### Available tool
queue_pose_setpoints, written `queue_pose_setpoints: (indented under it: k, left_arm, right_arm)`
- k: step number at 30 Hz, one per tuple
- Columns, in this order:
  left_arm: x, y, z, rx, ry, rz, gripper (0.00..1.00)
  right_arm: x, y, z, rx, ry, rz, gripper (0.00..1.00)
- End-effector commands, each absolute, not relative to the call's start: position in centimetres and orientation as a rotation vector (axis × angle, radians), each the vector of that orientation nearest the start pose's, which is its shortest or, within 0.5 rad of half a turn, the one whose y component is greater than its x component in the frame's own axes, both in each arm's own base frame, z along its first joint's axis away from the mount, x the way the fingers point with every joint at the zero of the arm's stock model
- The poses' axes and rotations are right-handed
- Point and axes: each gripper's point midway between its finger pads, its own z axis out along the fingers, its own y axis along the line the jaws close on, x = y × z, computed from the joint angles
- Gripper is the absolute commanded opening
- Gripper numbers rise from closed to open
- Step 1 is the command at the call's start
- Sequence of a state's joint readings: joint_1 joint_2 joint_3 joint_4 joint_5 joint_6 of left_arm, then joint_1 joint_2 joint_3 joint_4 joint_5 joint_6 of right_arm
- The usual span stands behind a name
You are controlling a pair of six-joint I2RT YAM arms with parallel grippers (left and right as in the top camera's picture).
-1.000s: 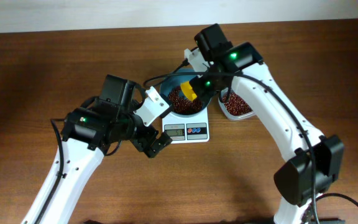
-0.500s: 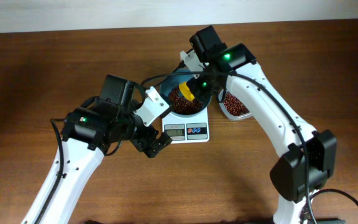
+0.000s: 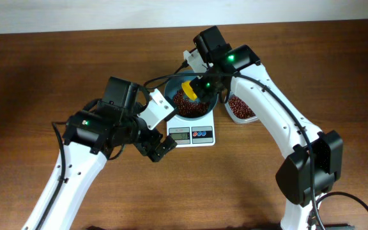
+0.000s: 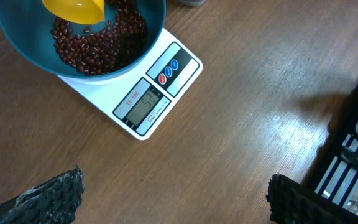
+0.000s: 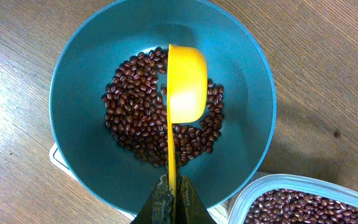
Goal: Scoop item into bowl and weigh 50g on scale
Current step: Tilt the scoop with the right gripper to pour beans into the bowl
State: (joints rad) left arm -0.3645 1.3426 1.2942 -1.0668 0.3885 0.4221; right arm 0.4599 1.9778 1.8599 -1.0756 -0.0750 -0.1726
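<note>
Left end effector [image 3: 159, 148]: fingers wide apart, holding nothing, hovering over bare wooden surface [image 3: 56, 57] on the near side of the scale. Both finger pads [image 4: 51, 194] show at the bottom edge of the left wrist view, off the wood.

Scale [image 4: 188, 67]: at about 3 o'clock from the left end effector in the overhead view, near but clear of it. Flat on the surface, display and red/blue buttons on its near edge. Digits too blurred to read.

Bowl [image 5: 73, 74]: sits on the scale platform and overhangs it. Beans [image 5: 132, 115] form a loose heap on the bowl floor, walls mostly bare.

Right end effector [image 5: 170, 200]: fingers together, clamped on the handle end of the yellow scoop [image 5: 186, 84]. It's above the bowl's rim at 6 o'clock in the right wrist view. The handle runs toward 12 o'clock and is seen edge-on. The cup hangs over the middle of the heap; can't tell if it touches the beans.

Clear container [image 3: 243, 110]: at 3 o'clock from the bowl in the overhead view, just beside the scale, more beans inside.
</note>
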Motion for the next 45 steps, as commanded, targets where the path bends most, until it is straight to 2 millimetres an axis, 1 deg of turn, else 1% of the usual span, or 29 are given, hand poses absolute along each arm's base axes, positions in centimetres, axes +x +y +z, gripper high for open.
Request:
queue_pose_setpoints:
  k: [1, 7, 11, 14, 17, 22, 25, 27, 30, 36, 38, 40, 42, 45]
  left_arm:
    - [26.7, -17.4, 21.6, 1.112, 2.373, -0.518, 0.99]
    - [26.7, -17.4, 21.6, 1.112, 2.374, -0.518, 0.99]
    - [26.7, -17.4, 21.6, 1.112, 2.373, -0.518, 0.99]
    - [26.7, -17.4, 21.6, 1.112, 2.374, -0.518, 0.99]
    - [26.7, -17.5, 21.6, 1.112, 2.373, -0.518, 0.99]
    - [26.7, -17.5, 21.6, 1.113, 2.373, -0.518, 0.99]
    - [26.7, -17.4, 21.6, 1.112, 2.373, -0.518, 0.99]
    - [26.7, -17.5, 21.6, 1.113, 2.373, -0.518, 0.99]
    - [26.7, -17.4, 21.6, 1.112, 2.373, -0.518, 0.99]
    - [26.7, -17.5, 21.6, 1.113, 2.373, -0.518, 0.99]
    - [26.7, -17.5, 21.6, 1.113, 2.373, -0.518, 0.99]
    - [26.7, -17.4, 21.6, 1.112, 2.373, -0.518, 0.99]
    - [26.7, -17.5, 21.6, 1.113, 2.373, -0.518, 0.99]
    - [26.7, -17.4, 21.6, 1.112, 2.374, -0.518, 0.99]
  right_arm:
    - [41.0, 22.3, 15.2, -0.908, 2.629, 0.176, 0.04]
    - [41.2, 22.5, 14.4, -0.913, 2.64, 0.176, 0.04]
    - [40.9, 23.0, 14.4, -0.929, 2.637, 0.181, 0.04]
    - [40.5, 23.8, 14.4, -0.948, 2.633, 0.229, 0.04]
    - [40.3, 24.0, 14.4, -0.946, 2.637, 0.251, 0.04]
    - [39.6, 23.4, 14.4, -0.95, 2.674, 0.237, 0.04]
    - [40.1, 21.7, 14.2, -0.815, 2.734, 0.187, 0.04]
    - [40.3, 20.8, 14.2, -0.754, 2.763, 0.187, 0.04]
    - [40.3, 19.7, 14.4, -0.723, 2.793, 0.178, 0.04]
    - [40.7, 19.5, 14.5, -0.707, 2.779, 0.164, 0.04]
    - [41.2, 19.1, 14.6, -0.655, 2.779, 0.125, 0.04]
    - [41.3, 19.2, 14.7, -0.655, 2.774, 0.129, 0.04]
    - [41.3, 19.7, 15.1, -0.664, 2.762, 0.166, 0.04]
    - [41.1, 20.9, 15.7, -0.725, 2.733, 0.251, 0.04]
